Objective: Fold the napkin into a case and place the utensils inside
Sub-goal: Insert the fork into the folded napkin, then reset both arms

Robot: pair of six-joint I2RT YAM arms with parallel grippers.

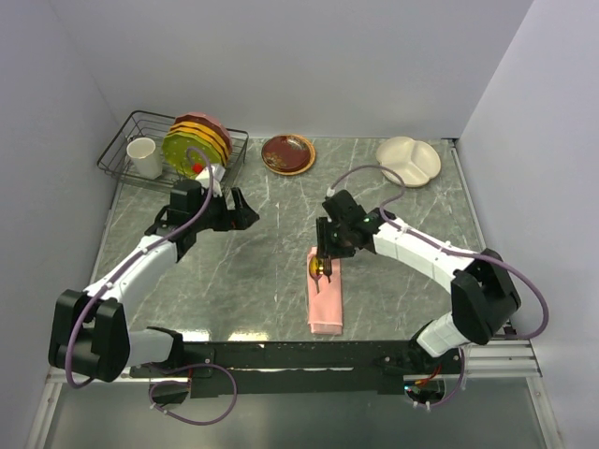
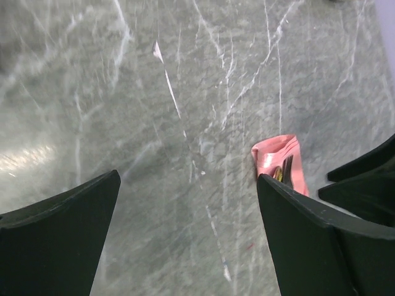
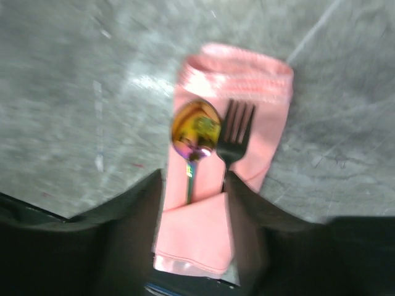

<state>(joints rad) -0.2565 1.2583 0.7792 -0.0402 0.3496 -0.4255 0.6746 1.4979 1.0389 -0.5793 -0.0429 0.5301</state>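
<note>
Right wrist view: right gripper (image 3: 194, 180), fingers parted, straddles the salmon-pink satin case (image 3: 250, 102) holding gold-bowled spoon (image 3: 195, 128) and dark fork (image 3: 237, 126); left gripper (image 2: 188, 179) gapes open.

Parts of the spoon and fork that can't be seen

The thin handles of the spoon (image 3: 196, 131) and fork (image 3: 236, 129) go under the pink flap of the case (image 3: 266, 117) and are hidden. The case's near end is lost between the dark fingers (image 3: 129, 240) of the right hand (image 3: 194, 185), and that view is blurry. The left hand (image 2: 188, 179) covers part of the case in its own view. From above, the fork is small but can be made out.
</note>
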